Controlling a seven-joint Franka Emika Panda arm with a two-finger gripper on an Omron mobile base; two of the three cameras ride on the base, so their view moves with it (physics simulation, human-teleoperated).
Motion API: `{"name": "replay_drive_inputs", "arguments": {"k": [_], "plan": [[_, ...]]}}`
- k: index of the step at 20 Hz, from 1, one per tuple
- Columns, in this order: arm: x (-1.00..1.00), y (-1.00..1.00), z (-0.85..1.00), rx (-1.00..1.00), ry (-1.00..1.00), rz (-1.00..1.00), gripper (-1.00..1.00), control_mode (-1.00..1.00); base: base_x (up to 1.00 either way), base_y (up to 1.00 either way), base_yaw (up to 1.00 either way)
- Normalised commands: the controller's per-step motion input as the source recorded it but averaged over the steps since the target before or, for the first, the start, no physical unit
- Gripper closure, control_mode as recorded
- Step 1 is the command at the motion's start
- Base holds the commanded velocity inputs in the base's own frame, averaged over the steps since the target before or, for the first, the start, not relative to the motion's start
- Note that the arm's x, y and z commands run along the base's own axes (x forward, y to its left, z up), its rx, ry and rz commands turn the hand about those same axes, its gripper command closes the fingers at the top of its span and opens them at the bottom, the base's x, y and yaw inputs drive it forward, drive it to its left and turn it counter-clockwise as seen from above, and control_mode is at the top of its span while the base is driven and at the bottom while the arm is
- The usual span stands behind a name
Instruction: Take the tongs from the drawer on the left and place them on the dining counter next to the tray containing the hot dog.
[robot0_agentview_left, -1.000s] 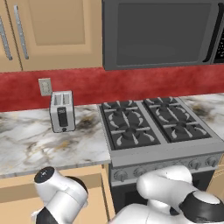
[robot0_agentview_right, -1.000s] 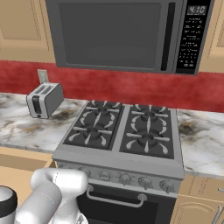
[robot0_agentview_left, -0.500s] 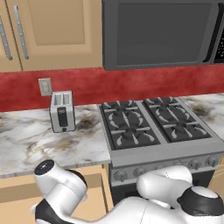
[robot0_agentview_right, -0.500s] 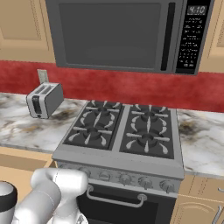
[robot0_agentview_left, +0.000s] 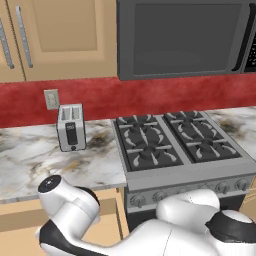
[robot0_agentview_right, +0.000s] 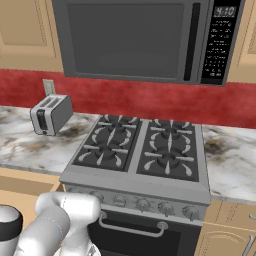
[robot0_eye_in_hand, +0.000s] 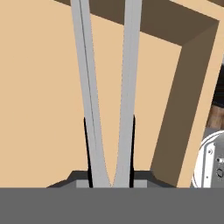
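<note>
Gripper (robot0_eye_in_hand: 111, 181) fingers (robot0_eye_in_hand: 87, 153) were pinched on both arms of the slim silver-grey metal tongs (robot0_eye_in_hand: 109, 92), right by the hinge end where they converge. The tongs sat over the floor of the wide light tan wooden drawer (robot0_eye_in_hand: 39, 100), near its far right corner; contact with the floor couldn't be judged. Long axis ran straight away from the hand, arms splaying toward the far wall; tips were out of frame. My read: light, stiff, smooth steel, likely slippery. A hinge-end grip leaves a long lever, so expect swing.
</note>
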Motion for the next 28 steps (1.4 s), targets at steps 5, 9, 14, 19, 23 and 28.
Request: {"name": "replay_drive_inputs", "arguments": {"k": [5, 9, 14, 19, 23, 28], "plan": [[0.00, -0.16, 0.26, 0.00, -0.02, 0.00, 1.00, -1.00, 0.00, 0.00, 0.00], [0.00, -0.18, 0.29, 0.00, -0.04, 0.00, 1.00, -1.00, 0.00, 0.00, 0.00], [0.01, -0.17, 0.15, 0.00, -0.01, 0.00, 1.00, -1.00, 0.00, 0.00, 0.00], [0.01, -0.19, 0.12, 0.00, -0.03, 0.00, 1.00, -1.00, 0.00, 0.00, 0.00], [0.02, -0.22, 0.15, 0.00, -0.06, 0.00, 1.00, -1.00, 0.00, 0.00, 0.00], [0.15, -0.20, 0.21, 0.00, -0.02, 0.00, 1.00, -1.00, 0.00, 0.00, 0.00]]}}
